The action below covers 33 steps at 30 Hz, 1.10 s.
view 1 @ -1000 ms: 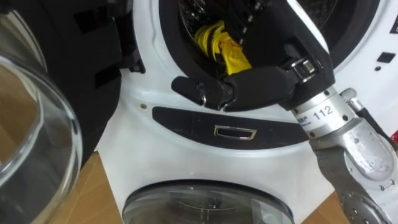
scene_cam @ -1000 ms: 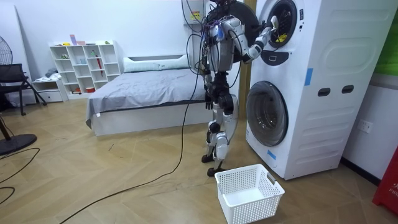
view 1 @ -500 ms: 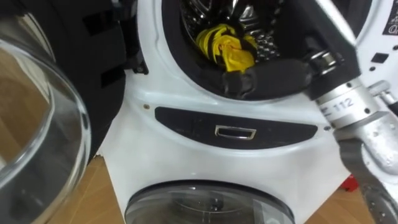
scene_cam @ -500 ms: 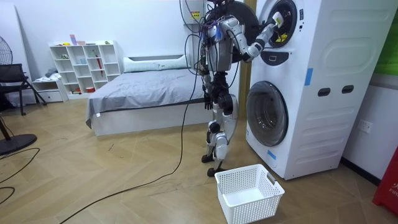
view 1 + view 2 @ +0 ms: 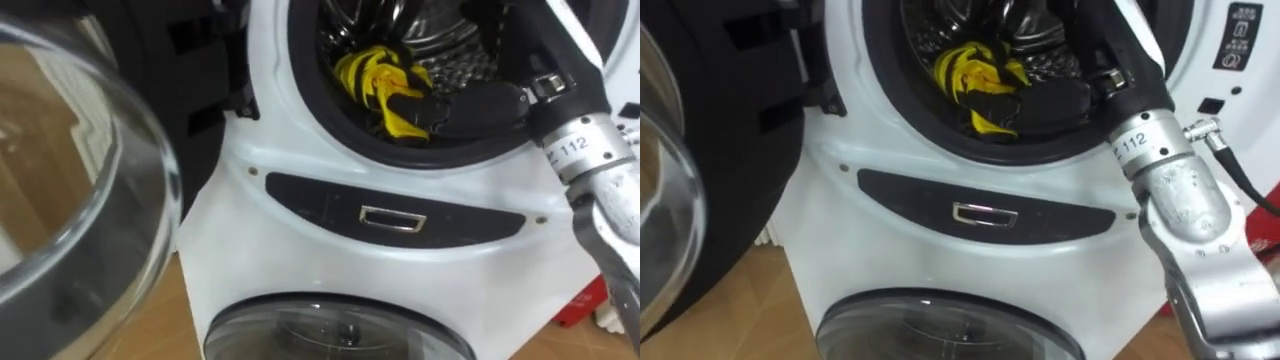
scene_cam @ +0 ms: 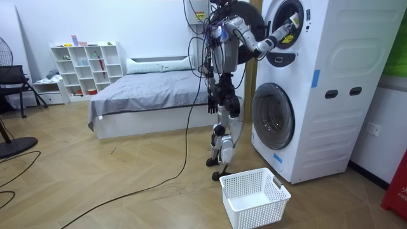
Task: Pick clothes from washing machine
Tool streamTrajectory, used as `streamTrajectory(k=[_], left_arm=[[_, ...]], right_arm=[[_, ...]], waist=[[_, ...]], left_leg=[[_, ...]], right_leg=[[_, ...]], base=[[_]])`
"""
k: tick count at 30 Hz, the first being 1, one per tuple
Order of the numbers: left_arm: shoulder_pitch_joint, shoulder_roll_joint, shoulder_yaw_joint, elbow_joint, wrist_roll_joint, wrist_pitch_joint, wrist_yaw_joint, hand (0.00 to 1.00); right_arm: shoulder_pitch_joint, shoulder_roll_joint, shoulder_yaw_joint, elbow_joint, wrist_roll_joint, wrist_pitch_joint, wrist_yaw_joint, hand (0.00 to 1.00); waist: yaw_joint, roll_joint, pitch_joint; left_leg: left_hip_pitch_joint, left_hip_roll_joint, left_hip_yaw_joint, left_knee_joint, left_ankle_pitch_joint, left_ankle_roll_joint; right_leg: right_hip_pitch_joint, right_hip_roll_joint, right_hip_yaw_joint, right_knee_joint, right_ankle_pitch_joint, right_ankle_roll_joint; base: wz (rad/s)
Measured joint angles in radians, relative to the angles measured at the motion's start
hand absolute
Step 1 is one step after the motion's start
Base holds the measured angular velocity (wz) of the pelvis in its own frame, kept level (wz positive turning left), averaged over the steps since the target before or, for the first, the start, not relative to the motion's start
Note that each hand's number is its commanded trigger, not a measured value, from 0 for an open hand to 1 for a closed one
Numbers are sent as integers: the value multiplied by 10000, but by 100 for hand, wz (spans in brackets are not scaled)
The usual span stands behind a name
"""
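Observation:
A yellow and black cloth (image 5: 384,82) lies bunched at the front of the upper washing machine's drum (image 5: 440,30). My right hand (image 5: 476,105) reaches in through the round opening from the right. Its dark fingertips are against the cloth's lower right edge, and their grip is not visible. In the right eye view the same hand (image 5: 1064,100) sits just right of the cloth (image 5: 975,72). In the room view I stand facing the stacked machines (image 6: 318,83), with that arm (image 6: 270,41) raised into the upper drum.
The upper machine's glass door (image 5: 75,200) hangs open at my left. Below the dark control strip (image 5: 390,215) is the lower machine's shut round door (image 5: 330,335). A white laundry basket (image 6: 254,197) stands on the wood floor by my feet. A bed (image 6: 146,95) lies behind me.
My right hand has left the opening's lower rim and gone deeper into the drum, up to the yellow cloth. The view has shifted slightly to the left.

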<state>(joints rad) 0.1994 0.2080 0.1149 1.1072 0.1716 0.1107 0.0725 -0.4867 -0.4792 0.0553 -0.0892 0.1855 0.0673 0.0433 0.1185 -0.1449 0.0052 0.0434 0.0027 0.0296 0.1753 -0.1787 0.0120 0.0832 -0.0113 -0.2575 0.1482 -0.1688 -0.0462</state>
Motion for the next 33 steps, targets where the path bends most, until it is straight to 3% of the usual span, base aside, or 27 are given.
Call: streamTrajectory(k=[5, 10, 13, 25, 33], left_arm=[[-118, 30, 1, -38, -3, -23, -92, 0], [-95, 104, 5, -43, 0, 17, -142, 0], [-92, 111, 6, -43, 0, 92, -158, 0], [-238, 256, 11, -57, 371, 119, -451, 0], [-303, 585, -8, -53, 371, 127, -575, 0]], right_arm=[[-99, -36, 127, 266, -90, 1, 139, 0], [-102, -440, 493, 351, -406, 34, 726, 0], [-110, -479, 510, 361, -711, 212, 1063, 0], [-511, -908, 821, 353, -2283, 215, 2444, 0], [-1254, -1779, 1644, 338, -3200, 452, 3239, 0]], waist=[[164, -93, -41], [275, -98, -34], [299, -136, -13], [298, -328, 5], [293, -683, -23]], left_leg=[[-21, -10, -155, -51, -5, 6], [0, 3, -237, -106, -7, 6], [-2, 3, -258, -110, -7, 7], [-81, 2, -187, -87, -10, 9], [-30, -1, -233, -82, -14, 2]], right_leg=[[22, -29, -215, -11, 2, 3], [17, -20, -224, 22, 0, 5], [17, -18, -217, 24, 0, 6], [-33, -16, -154, 24, 0, 5], [20, 9, -179, 34, 1, 4]], base=[[10], [5], [1], [0], [1]])
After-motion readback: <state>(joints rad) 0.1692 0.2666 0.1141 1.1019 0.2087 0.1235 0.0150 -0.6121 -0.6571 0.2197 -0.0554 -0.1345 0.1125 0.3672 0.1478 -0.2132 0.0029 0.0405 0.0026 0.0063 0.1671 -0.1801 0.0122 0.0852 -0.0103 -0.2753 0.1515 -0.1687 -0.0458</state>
